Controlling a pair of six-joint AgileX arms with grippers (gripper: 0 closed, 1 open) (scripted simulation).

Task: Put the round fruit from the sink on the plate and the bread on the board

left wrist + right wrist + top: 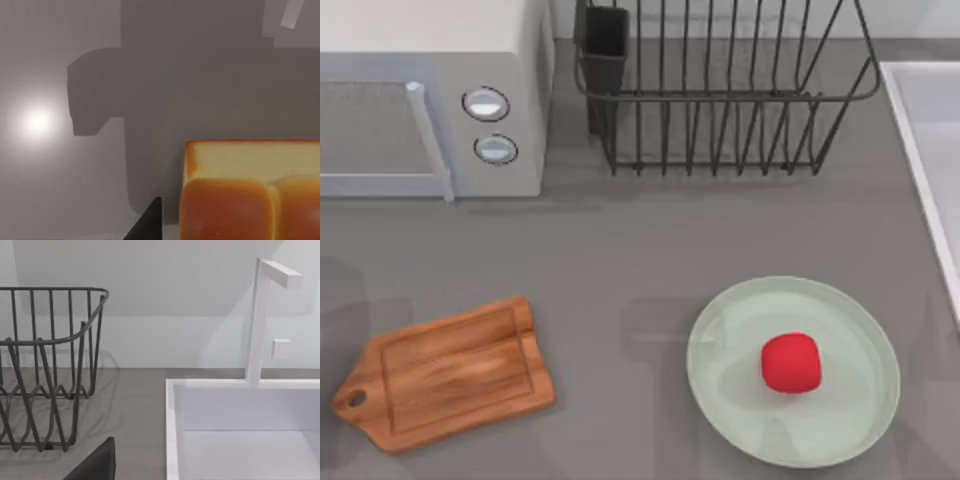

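The red round fruit [790,362] lies on the mint-green plate [740,420], about at its middle. At the front left the wooden board [450,372] lies bare, its handle toward the left. Along the table's right edge runs the rim of the pale sink [920,130]. In the left wrist view the golden-brown bread [240,200] is very close, above a grey surface, with a dark part of my left gripper [145,225] just beside it. The right wrist view shows a dark part of my right gripper [95,465] near the sink [172,430].
A black wire dish rack [720,100] stands at the back centre, and a grey microwave [430,100] at the back left. A white faucet [257,320] rises behind the sink. Open grey countertop lies between the board and the plate.
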